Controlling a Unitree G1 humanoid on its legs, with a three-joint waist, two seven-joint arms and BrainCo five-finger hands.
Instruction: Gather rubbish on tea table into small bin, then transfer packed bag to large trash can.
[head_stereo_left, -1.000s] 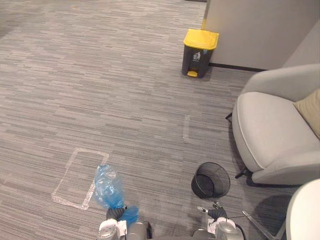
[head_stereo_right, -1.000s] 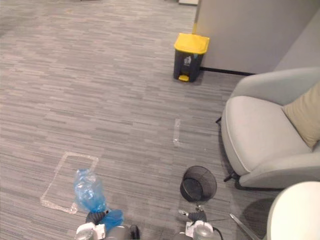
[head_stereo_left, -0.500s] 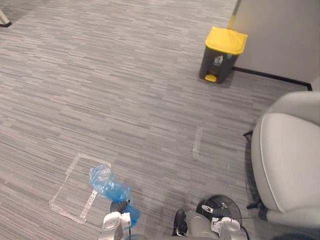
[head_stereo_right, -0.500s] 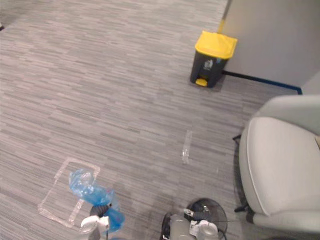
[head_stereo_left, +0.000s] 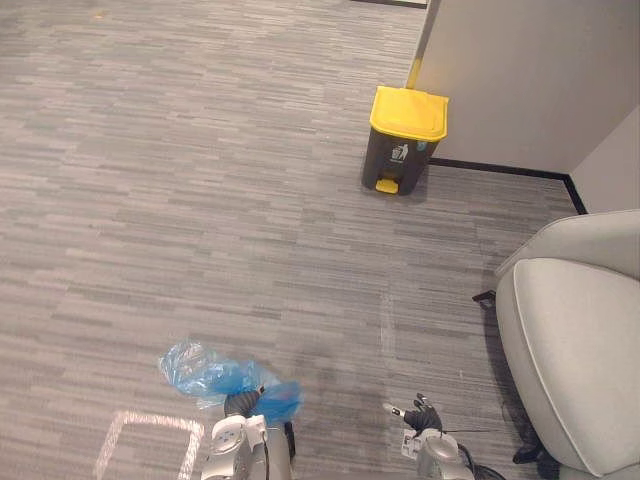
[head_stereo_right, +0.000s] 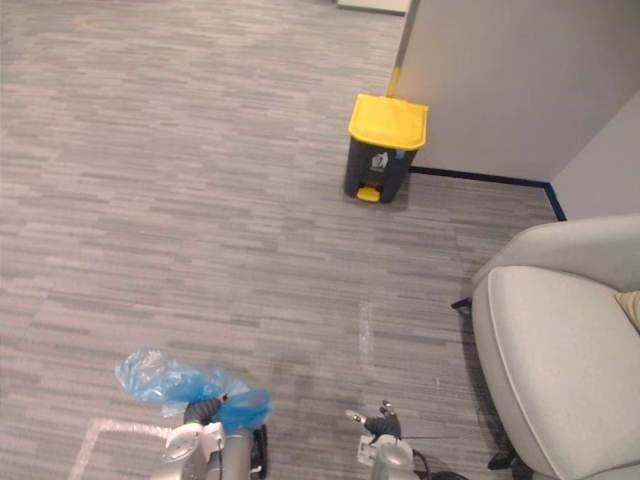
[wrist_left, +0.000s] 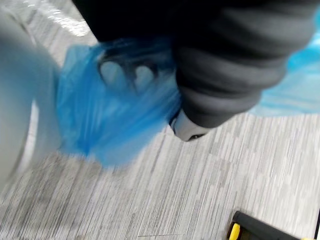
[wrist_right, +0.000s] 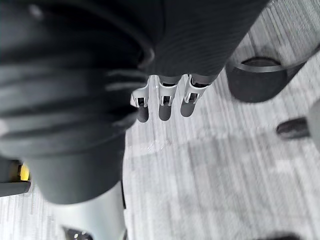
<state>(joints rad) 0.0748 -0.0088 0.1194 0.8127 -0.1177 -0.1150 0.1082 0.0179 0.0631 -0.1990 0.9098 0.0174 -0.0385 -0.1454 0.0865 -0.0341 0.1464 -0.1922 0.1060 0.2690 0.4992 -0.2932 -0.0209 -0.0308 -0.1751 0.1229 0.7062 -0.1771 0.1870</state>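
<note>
While the grey armchair fills four o'clock, the yellow-lidded trash can stands well apart at twelve; down at seven, the blue bag bulges out of the left hand, fingers curled tight round its neck, and the right hand at five hangs loose-fingered, carrying nothing.
</note>
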